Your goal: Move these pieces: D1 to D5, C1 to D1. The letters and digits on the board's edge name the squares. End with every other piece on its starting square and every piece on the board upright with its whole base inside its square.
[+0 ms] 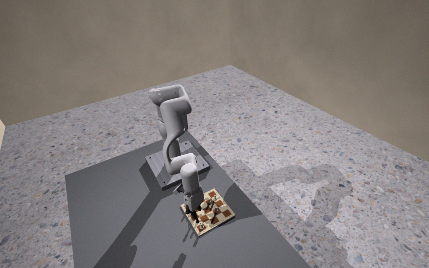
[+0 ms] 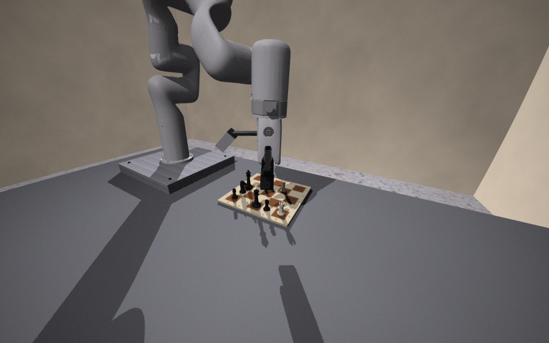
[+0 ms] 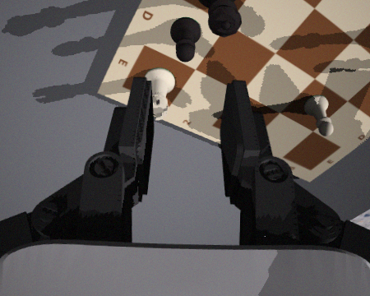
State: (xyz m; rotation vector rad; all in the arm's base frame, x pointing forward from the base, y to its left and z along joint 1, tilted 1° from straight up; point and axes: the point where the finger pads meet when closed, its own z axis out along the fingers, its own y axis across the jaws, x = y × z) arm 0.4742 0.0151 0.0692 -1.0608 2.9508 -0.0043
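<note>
The small chessboard (image 1: pixel 208 211) lies on the dark table; it also shows in the exterior view (image 2: pixel 266 196). In the wrist view a black pawn (image 3: pixel 185 38) stands by the edge letter D. My gripper (image 3: pixel 187 104) hangs low over the board's near edge, open, with nothing between its fingers. A white rook by the letter E stands just beside the left fingertip, outside the gap. The gripper also shows in the top view (image 1: pixel 192 213) and the exterior view (image 2: pixel 267 184).
A white pawn (image 3: pixel 319 113) stands to the right of the right finger. Several more black pieces (image 2: pixel 247 181) and a white piece (image 2: pixel 281 208) stand on the board. The arm's base plate (image 2: pixel 176 167) sits behind the board.
</note>
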